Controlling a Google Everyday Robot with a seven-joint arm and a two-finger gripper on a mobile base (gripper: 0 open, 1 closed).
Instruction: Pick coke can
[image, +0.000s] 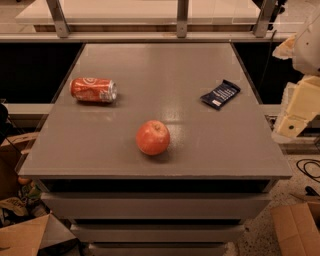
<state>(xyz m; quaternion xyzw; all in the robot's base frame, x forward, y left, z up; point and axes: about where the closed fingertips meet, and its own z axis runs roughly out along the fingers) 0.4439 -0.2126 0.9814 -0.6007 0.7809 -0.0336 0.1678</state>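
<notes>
The coke can (93, 90) lies on its side near the left edge of the grey table (165, 65), its silver end pointing right. It is red with white lettering. My gripper (292, 116) shows as pale cream parts past the table's right edge, far from the can and level with the table's middle. Nothing is in it that I can see.
A red apple (153, 137) sits at the table's front centre. A dark blue snack bar (220, 94) lies at the right. Cardboard boxes (295, 230) and clutter stand on the floor at both front corners. A railing (182, 17) runs behind the table.
</notes>
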